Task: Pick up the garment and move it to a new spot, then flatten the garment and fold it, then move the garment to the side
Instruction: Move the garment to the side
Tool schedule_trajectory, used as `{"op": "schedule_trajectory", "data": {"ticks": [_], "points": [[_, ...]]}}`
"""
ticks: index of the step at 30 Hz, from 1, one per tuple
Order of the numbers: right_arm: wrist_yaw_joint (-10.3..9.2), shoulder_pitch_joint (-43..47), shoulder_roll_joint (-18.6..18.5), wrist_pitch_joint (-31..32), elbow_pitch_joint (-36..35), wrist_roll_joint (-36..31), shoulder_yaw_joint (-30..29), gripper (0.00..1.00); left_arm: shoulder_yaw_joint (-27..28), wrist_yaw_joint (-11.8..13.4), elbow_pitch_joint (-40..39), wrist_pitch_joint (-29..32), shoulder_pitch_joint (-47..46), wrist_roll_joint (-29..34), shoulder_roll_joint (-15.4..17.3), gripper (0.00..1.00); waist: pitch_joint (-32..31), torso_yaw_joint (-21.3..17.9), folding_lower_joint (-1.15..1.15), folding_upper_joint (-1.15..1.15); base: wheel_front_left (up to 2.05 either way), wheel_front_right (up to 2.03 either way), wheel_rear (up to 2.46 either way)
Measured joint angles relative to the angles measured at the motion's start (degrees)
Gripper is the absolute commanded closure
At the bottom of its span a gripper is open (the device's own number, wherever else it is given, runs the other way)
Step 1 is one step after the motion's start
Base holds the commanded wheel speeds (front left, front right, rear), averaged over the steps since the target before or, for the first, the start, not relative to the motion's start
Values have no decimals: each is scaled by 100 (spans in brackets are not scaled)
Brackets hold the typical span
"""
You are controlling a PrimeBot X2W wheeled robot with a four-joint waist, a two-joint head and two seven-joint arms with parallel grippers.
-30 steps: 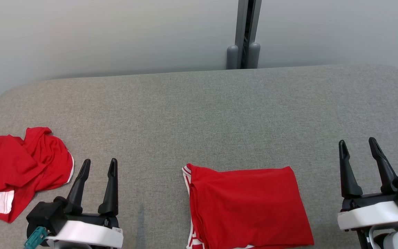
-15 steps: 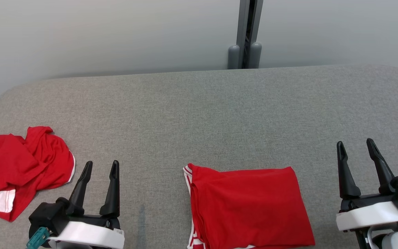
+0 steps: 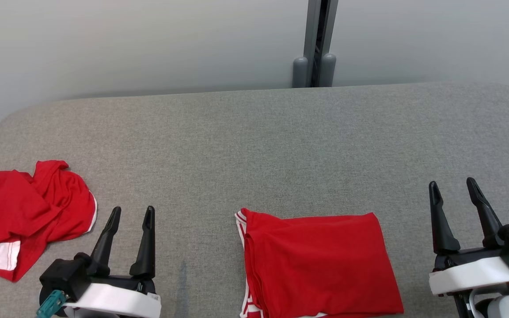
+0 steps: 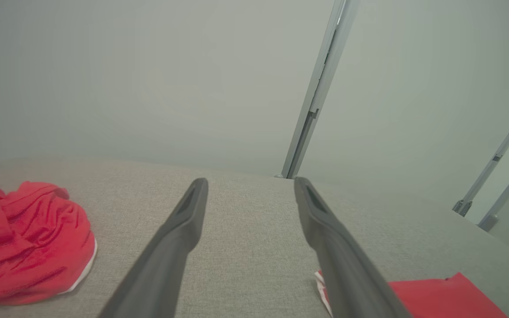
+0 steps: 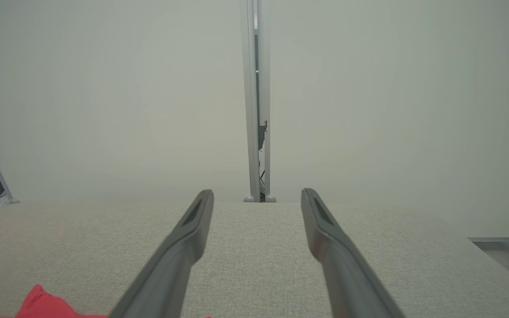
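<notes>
Folded garment [image 3: 320, 260]: red with white trim, lying flat as a neat rectangle on the grey table [image 3: 254, 141]. Nothing is touching it, and this is our landmark.
Crumpled garment [image 3: 29, 207]: a 2nd red piece heaped well to the left of the folded garment, with a white band showing.
Left claw [image 3: 132, 209]: sits left of the folded garment, between it and the heap. Jaws are spread wide and nothing is in them.
Right claw [image 3: 452, 182]: well apart to the right of the folded garment, also wide open and empty.
Step in hand: looks like the fold is done, so the job is moving the folded garment aside. Which of the 2 pieces is the live one is hard to settle from these views.
Doing it well: bring both claws in on the folded garment's 2 short sides. Pinch through every layer at once and lift level.
Carry: move both arms together so the stack doesn't sag or fan open.
Risk: a 1-claw grab, or catching only the top layer, would likely undo the fold.
Set-down: lower it flat, clear of the heap on the left.
</notes>
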Motion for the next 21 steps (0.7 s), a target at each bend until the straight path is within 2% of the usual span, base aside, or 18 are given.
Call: {"op": "schedule_trajectory", "data": {"ticks": [6, 12, 21], "points": [[0, 1, 3, -1, 81, 175, 34, 0, -44, 0, 4, 0, -4, -1, 0, 0, 32, 8, 0, 0, 0, 0, 0], [0, 14, 5, -4, 447, 413, 277, 0, -62, 0, -10, 0, -55, -2, -1, 0, 126, 23, 0, 0, 0, 0, 0], [0, -6, 21, 535, 1221, 1163, 773, 0, -85, 0, -40, 0, -163, -3, 0, 0, 288, 50, 0, 0, 0, 0, 0]]}}
